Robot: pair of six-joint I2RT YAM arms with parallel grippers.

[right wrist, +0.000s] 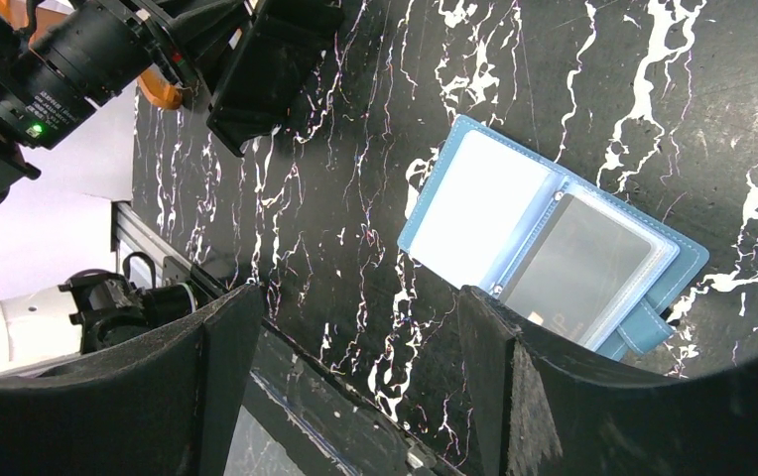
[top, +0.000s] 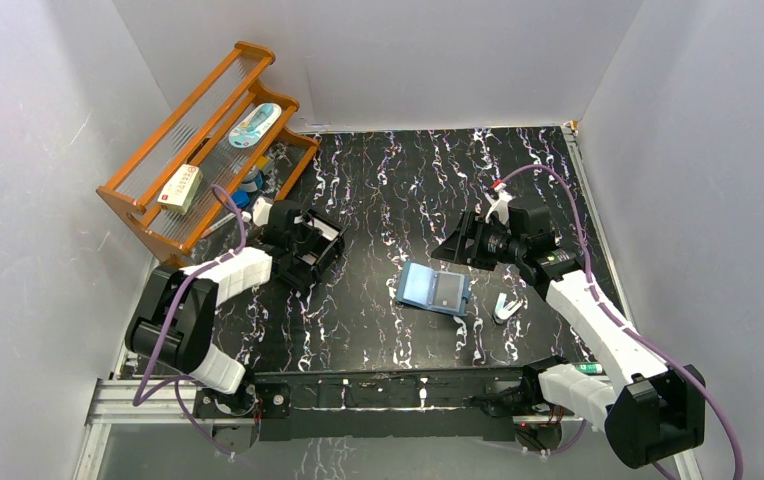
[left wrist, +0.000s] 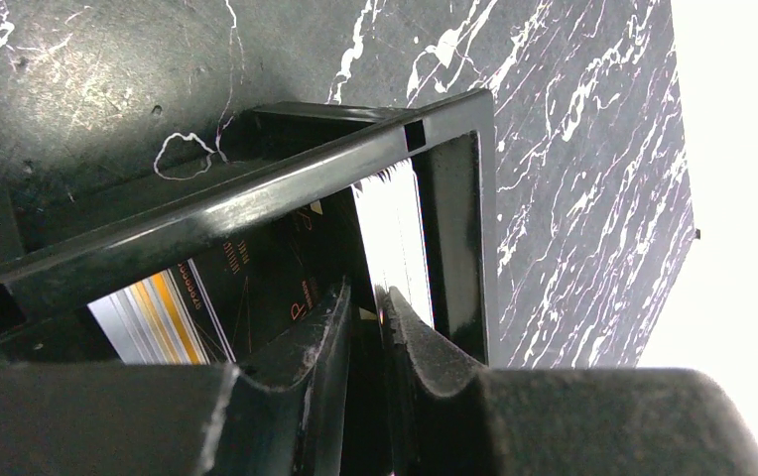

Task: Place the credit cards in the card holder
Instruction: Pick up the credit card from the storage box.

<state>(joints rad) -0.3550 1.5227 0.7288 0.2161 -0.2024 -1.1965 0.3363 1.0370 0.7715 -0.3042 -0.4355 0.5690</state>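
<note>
credit cards [left wrist: 395, 238] half hidden, box [left wrist: 256, 193] cropped

Top external camera is looking down from above and behind the arm bases, taking in the whole marbled table [top: 378, 190] from afar, with the left arm [top: 223, 275] on the left. Left wrist camera is peering past the left gripper fingers [left wrist: 320, 342] at very close range into the black box [left wrist: 454, 228], whose rim is filling the frame. Right wrist camera is facing down from higher up, between the right gripper fingers [right wrist: 221, 387], onto the open card holder [right wrist: 554, 248]. Right wrist and top views are sharing the card holder, box and left arm; left wrist and top views are sharing only the box and tabletop
</note>
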